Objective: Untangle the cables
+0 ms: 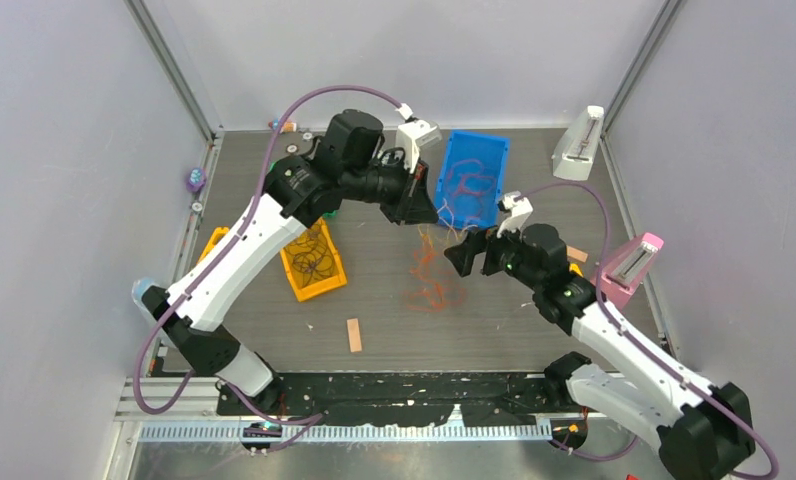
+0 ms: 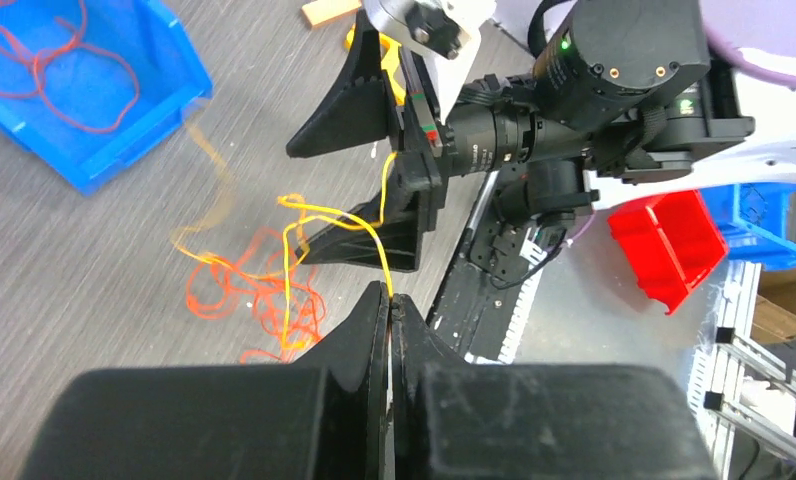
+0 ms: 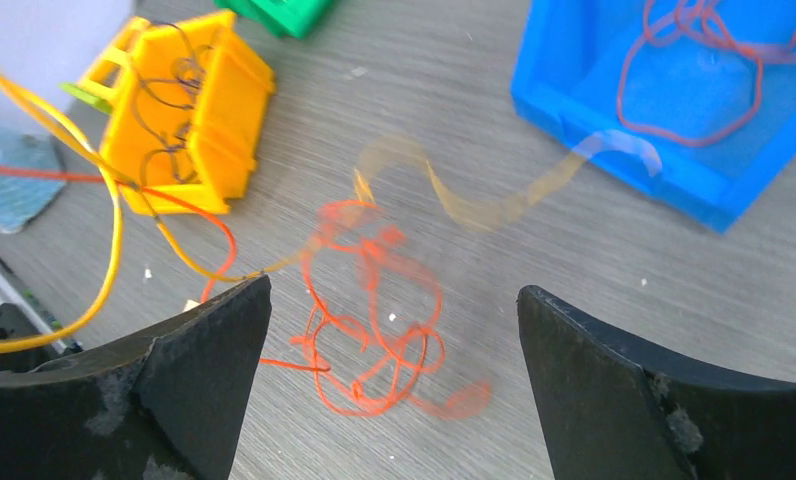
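Left wrist view shows your left fingers (image 2: 369, 335) clenched tight on one yellow cable (image 2: 362, 226). That cable goes up from the pinch, bends over, and drops into the heap of orange cables (image 2: 259, 300) hanging in the air (image 2: 94, 260). So the yellow cable is lifted, but its far part is mixed in with the orange heap. A bit of it also runs up by the right arm; you cannot tell if it touches.

Your right fingers (image 3: 174, 380) are spread wide and hold nothing. They hang over the orange heap, which hangs between the yellow bin (image 3: 224, 150) and the blue bin (image 3: 664, 185). The yellow bin has dark cables (image 3: 179, 75) in it. The blue bin has red cables (image 3: 674, 60).

It looks like you are in the middle of pulling one cable out of the knot. Much is left to do, because the heap is a messy ball.

For the next move, hold the left pinch tight. Close the right fingers on the orange loops to hold them while the yellow cable slides out. Go slow. The strands are very thin, so they can slip or drag the whole heap along.
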You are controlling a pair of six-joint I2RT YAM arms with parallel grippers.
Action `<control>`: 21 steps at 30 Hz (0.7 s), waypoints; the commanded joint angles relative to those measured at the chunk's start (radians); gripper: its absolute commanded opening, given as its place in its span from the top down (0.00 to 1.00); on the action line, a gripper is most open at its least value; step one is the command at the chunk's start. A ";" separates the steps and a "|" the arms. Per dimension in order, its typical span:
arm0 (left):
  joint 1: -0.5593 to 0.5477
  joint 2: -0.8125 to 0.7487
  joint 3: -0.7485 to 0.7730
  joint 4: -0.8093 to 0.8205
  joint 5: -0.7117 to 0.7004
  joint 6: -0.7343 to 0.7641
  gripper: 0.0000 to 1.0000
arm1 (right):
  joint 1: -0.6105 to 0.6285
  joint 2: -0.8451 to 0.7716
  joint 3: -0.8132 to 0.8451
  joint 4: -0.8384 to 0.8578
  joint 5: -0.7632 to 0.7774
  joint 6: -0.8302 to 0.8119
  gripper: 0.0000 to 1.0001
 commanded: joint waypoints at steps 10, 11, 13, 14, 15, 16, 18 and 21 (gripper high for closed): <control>0.003 0.103 0.317 -0.135 0.169 0.018 1.00 | 0.002 -0.145 -0.071 0.380 -0.331 -0.023 0.00; 0.003 0.101 0.324 -0.124 0.177 0.013 1.00 | 0.006 -0.134 -0.071 0.394 -0.341 -0.020 0.01; 0.003 0.094 0.329 -0.094 0.191 -0.008 1.00 | 0.012 -0.105 -0.078 0.448 -0.369 -0.004 0.04; 0.003 0.089 0.329 -0.074 0.197 -0.023 1.00 | 0.014 -0.086 -0.083 0.492 -0.379 0.009 0.04; 0.003 0.085 0.329 -0.054 0.205 -0.038 1.00 | 0.019 -0.078 -0.093 0.512 -0.380 0.013 0.05; 0.003 0.082 0.331 -0.032 0.220 -0.051 1.00 | 0.021 -0.060 -0.099 0.549 -0.372 0.025 0.05; 0.003 0.077 0.341 0.001 0.252 -0.072 1.00 | 0.023 -0.034 -0.113 0.588 -0.351 0.038 0.05; 0.003 0.077 0.367 0.019 0.296 -0.088 1.00 | 0.023 -0.006 -0.115 0.613 -0.324 0.041 0.03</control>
